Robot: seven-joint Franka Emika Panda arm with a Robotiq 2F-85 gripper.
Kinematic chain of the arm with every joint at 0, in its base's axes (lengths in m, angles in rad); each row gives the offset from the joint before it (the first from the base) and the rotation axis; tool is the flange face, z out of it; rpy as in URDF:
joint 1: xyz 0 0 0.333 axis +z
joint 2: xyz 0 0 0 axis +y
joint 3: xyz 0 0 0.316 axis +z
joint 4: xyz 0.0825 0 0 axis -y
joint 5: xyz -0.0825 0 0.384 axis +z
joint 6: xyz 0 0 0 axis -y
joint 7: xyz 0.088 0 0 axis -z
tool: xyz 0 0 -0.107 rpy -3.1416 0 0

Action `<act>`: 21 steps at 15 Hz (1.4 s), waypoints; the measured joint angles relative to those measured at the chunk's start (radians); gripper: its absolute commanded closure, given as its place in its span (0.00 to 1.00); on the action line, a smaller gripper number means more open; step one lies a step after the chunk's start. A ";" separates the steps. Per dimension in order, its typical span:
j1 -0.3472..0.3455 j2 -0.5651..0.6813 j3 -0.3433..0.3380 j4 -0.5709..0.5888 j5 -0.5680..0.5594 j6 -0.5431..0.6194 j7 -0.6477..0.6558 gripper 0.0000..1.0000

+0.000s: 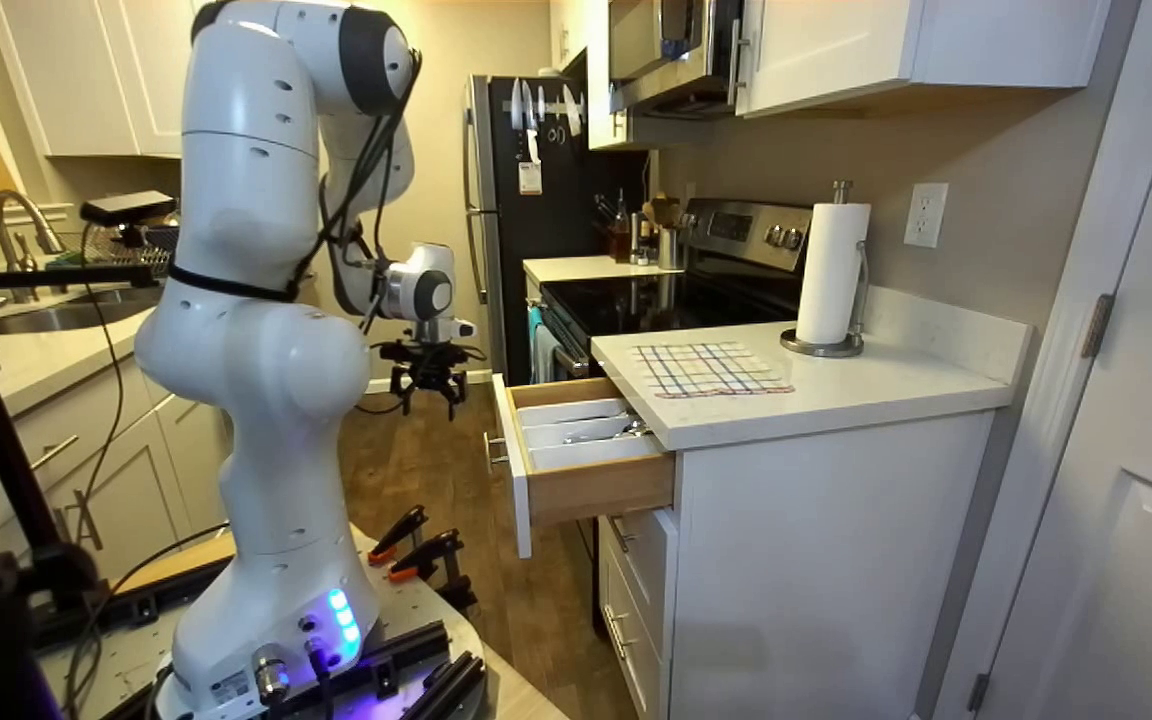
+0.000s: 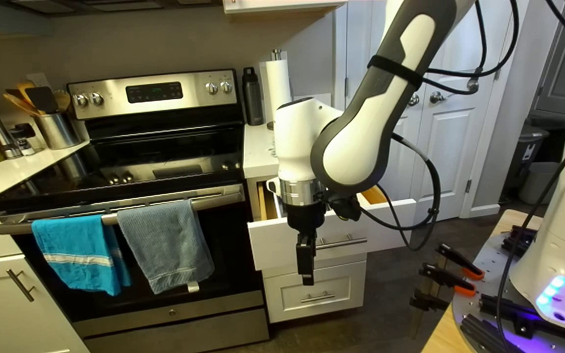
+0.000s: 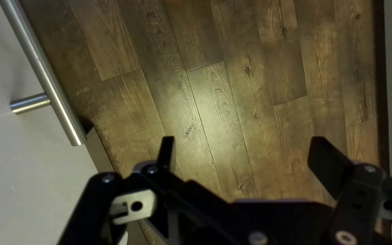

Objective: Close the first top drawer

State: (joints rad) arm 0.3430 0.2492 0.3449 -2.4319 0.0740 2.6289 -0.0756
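The white top drawer (image 1: 516, 490) is pulled well out from under the counter in both exterior views. It holds a white tray (image 1: 576, 440) with some metal utensils. Its bar handle (image 2: 344, 242) is on the front face; in the wrist view the handle (image 3: 51, 81) crosses the upper left, with the drawer front (image 3: 39, 170) at the left. My gripper (image 1: 428, 405) points down in front of the drawer front, apart from it. It partly covers the drawer front in an exterior view (image 2: 306, 274). In the wrist view the fingers (image 3: 243, 146) are wide apart with only floor between them.
The counter (image 1: 836, 410) above the drawer carries a checked cloth (image 1: 711, 370) and a paper towel roll (image 1: 833, 275). The stove (image 2: 165, 147) with hanging towels (image 2: 165, 245) stands beside it. Lower drawers (image 2: 314, 289) are shut. Clamps (image 2: 444, 274) stick out from the robot's table.
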 measured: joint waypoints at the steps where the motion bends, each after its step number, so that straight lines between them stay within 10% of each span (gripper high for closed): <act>1: -0.001 0.024 -0.002 0.020 -0.002 0.001 0.000 0.00; 21: -0.201 0.148 -0.109 0.197 -0.008 0.004 -0.038 0.00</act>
State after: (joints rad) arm 0.1418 0.3968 0.2362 -2.2353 0.0664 2.6328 -0.1133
